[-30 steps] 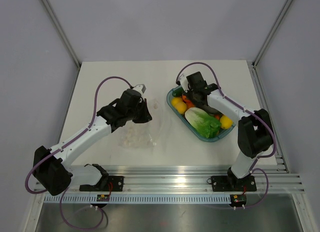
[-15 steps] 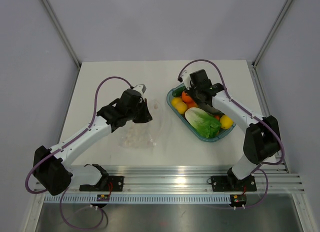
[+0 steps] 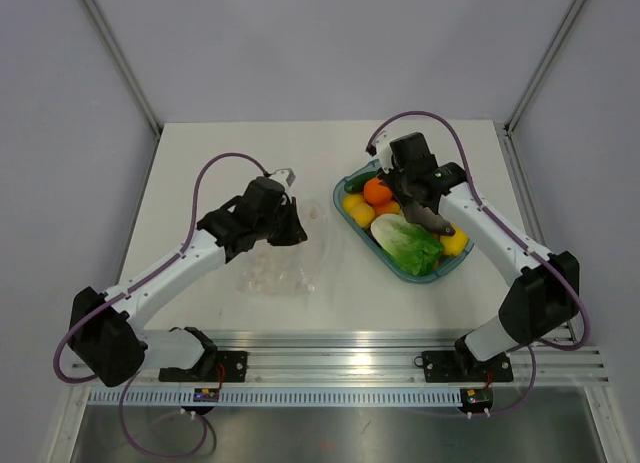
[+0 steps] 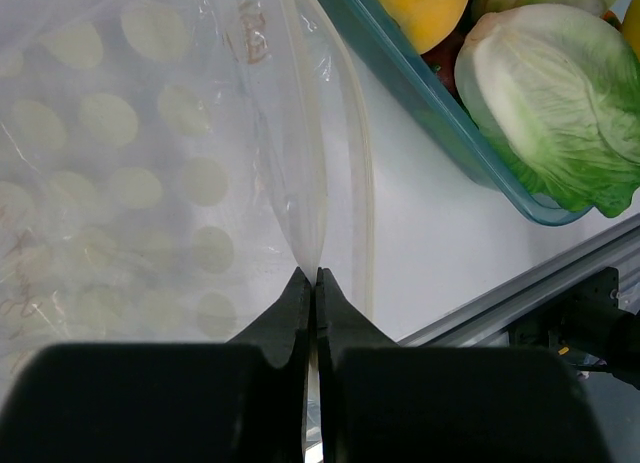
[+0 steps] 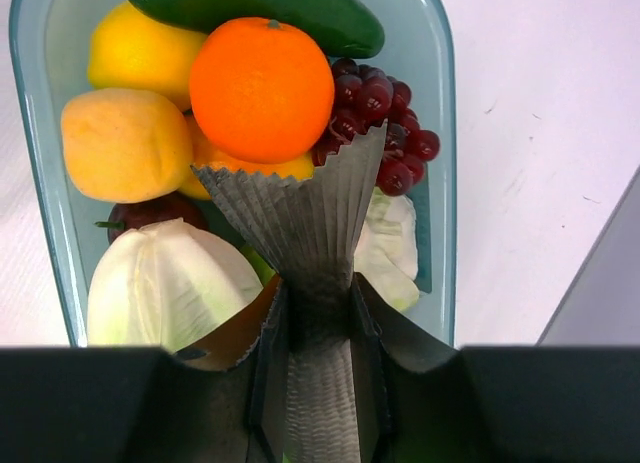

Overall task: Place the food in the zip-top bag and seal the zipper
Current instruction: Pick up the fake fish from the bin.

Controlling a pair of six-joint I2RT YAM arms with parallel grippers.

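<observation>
The clear zip-top bag point(image 3: 272, 272) is held up off the table by its mouth, left of centre. My left gripper point(image 3: 297, 232) is shut on its mouth edge; the left wrist view shows the bag point(image 4: 150, 163) and its whitish zipper strip point(image 4: 355, 183) running away from the pinching gripper point(image 4: 312, 278). My right gripper point(image 3: 412, 191) is shut on the grey ribbed piece point(image 5: 300, 208), held over the teal tray point(image 3: 341, 205). Below it lie an orange point(image 5: 262, 88), lemon point(image 5: 135, 53), cucumber point(image 5: 270, 3), dark red grapes point(image 5: 380, 103) and lettuce point(image 5: 165, 283).
The teal tray point(image 5: 440, 133) sits right of centre, full of food, with the lettuce point(image 3: 408, 245) and another lemon point(image 3: 453, 243) at its near end. A metal rail point(image 3: 330, 348) runs along the table's near edge. Grey walls enclose the table.
My right gripper has risen from the tray and shifted slightly right with the grey piece, uncovering the orange. The left gripper and the bag have not moved.
</observation>
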